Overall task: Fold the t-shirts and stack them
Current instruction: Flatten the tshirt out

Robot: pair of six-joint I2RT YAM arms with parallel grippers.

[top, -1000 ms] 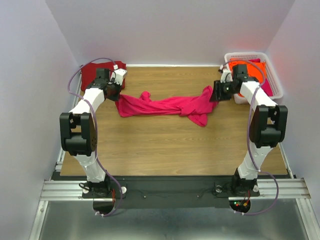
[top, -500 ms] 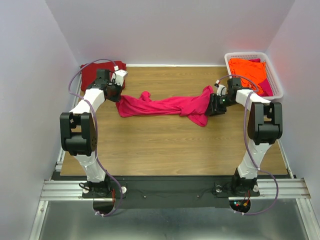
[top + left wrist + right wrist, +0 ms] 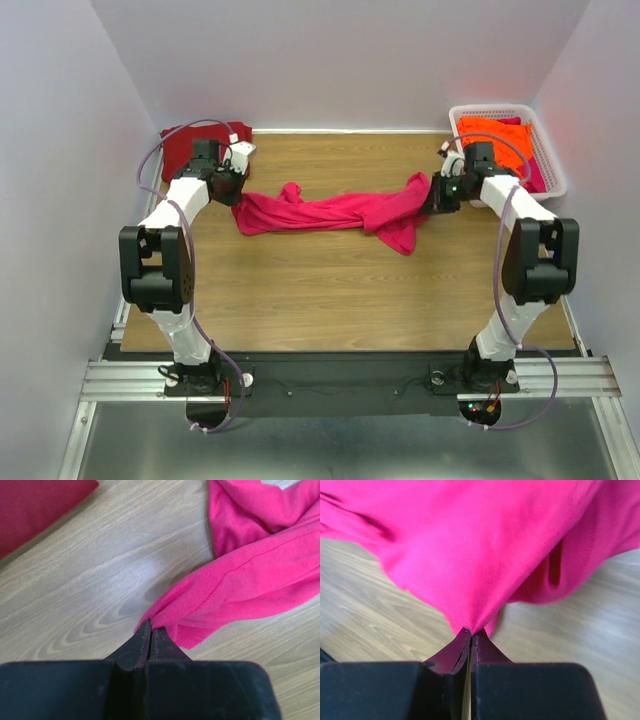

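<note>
A bright pink-red t-shirt point(image 3: 330, 211) lies stretched and bunched across the far half of the table, between both arms. My left gripper point(image 3: 235, 190) is shut on its left end; in the left wrist view the fingertips point(image 3: 149, 628) pinch a hem of the shirt point(image 3: 240, 575). My right gripper point(image 3: 432, 195) is shut on its right end; in the right wrist view the shirt point(image 3: 470, 545) hangs from the fingertips point(image 3: 470, 632). A folded dark maroon-red t-shirt point(image 3: 185, 145) lies at the far left corner and shows in the left wrist view point(image 3: 35, 505). Orange and pink-red t-shirts point(image 3: 495, 140) lie in the basket.
A white latticed plastic basket point(image 3: 552, 160) stands at the far right corner, close to my right arm. The wooden table point(image 3: 330, 290) has walls on the left, right and far sides.
My right gripper dipped to the near side and left toward the shirt's right end, then drew back to the right and up with the cloth. The left arm has stayed in place.
</note>
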